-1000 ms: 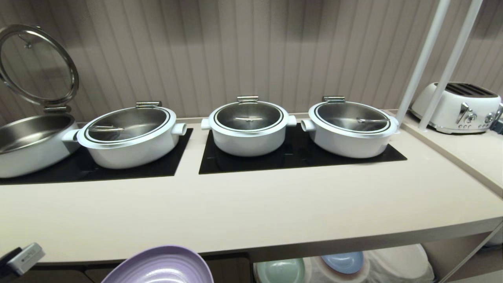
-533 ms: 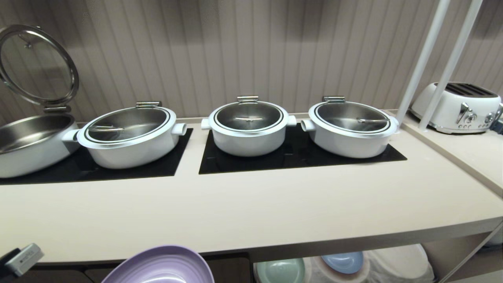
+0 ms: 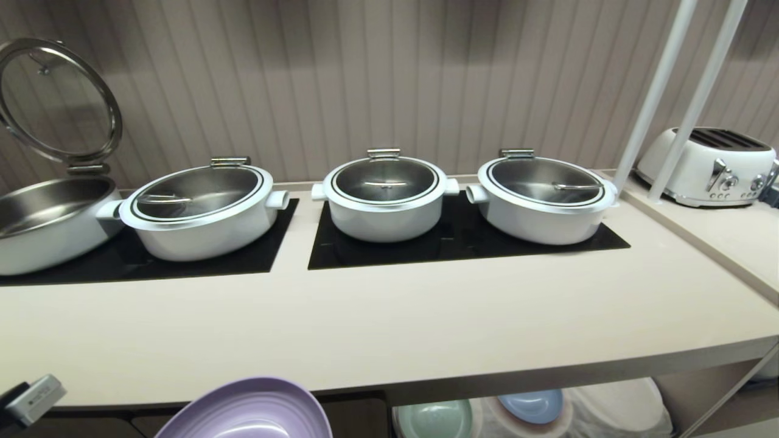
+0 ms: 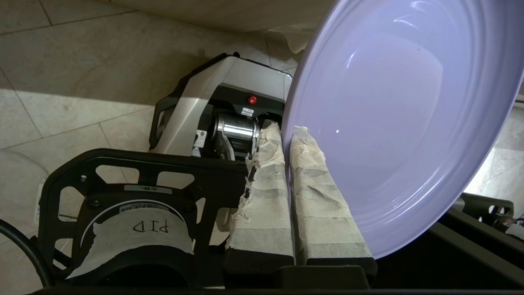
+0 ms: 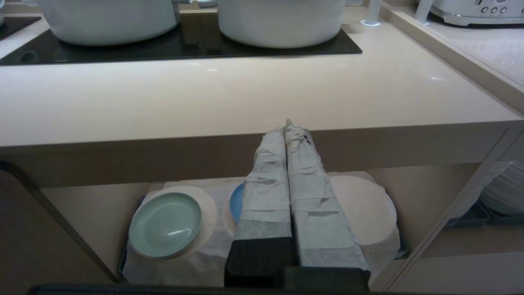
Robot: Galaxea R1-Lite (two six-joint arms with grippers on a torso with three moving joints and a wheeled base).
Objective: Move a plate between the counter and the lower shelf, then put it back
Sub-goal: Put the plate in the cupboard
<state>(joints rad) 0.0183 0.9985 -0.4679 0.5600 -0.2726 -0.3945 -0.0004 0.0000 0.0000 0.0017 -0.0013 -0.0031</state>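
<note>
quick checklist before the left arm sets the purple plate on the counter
1. Grip: left gripper shut on the rim of the plate, one finger on each face. Ok.
2. Plate attitude: it hangs tilted, not level. Not ok for setting down yet.
3. Landing spot: the counter in front of the black cooktop panels is bare. Ok.
4. Clearance: the plate sits below and in front of the counter's front edge; whether it will clear the edge on the way up, cannot tell.
5. Right gripper: shut, empty, pointing at the counter's front edge above the lower shelf, off to the plate's right. Ok.
</note>
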